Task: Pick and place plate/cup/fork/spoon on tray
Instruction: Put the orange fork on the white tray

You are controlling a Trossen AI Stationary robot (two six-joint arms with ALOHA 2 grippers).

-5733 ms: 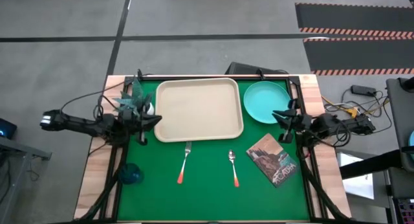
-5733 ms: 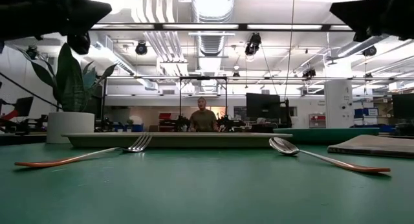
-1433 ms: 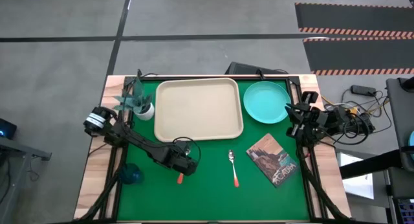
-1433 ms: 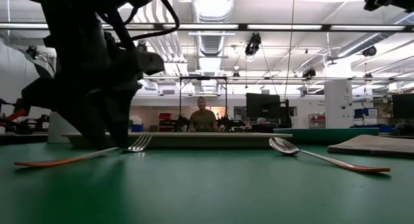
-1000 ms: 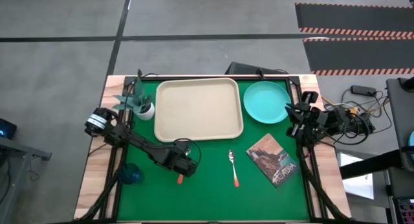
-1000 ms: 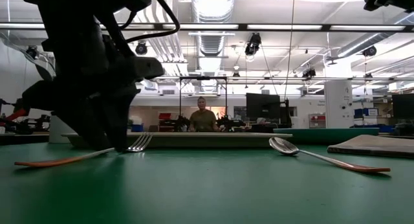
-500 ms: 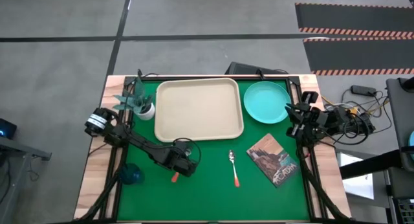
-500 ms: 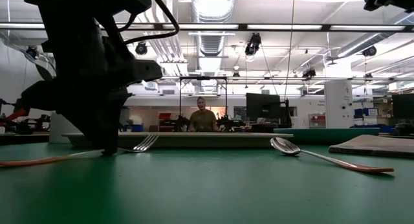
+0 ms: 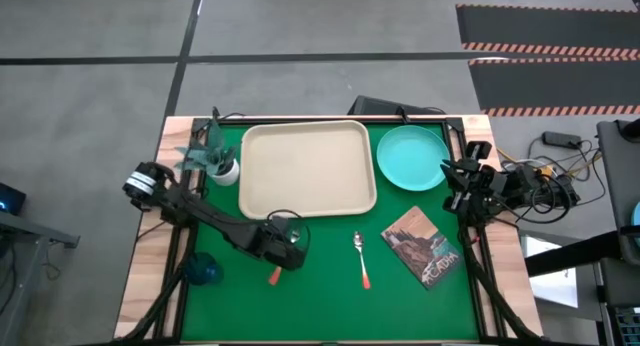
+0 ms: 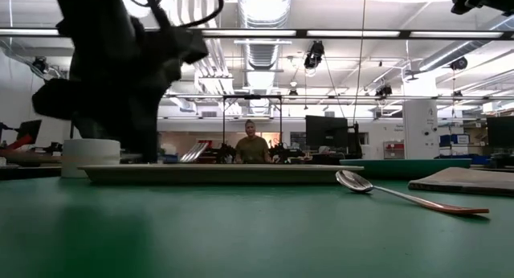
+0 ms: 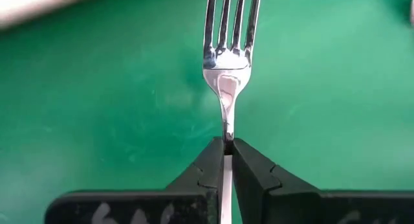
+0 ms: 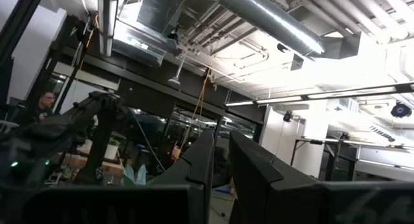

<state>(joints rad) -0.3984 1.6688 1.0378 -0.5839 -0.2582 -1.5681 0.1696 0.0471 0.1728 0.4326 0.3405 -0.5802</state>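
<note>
Green table point(image 9: 320, 296) below — left gripper point(image 11: 225, 146) fingers point(image 11: 206, 166) pinch the fork point(image 11: 228, 62) aloft.

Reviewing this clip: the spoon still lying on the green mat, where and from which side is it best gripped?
Probably at mid-stem, from straight above, fingers closing across its width. The spoon lies flat with clear mat on both sides, bowl toward the tray and red-orange handle end toward the table's front; the stem is slim and straight. The left gripper holds the fork by its neck just so. The right gripper waits beside the plate.
</note>
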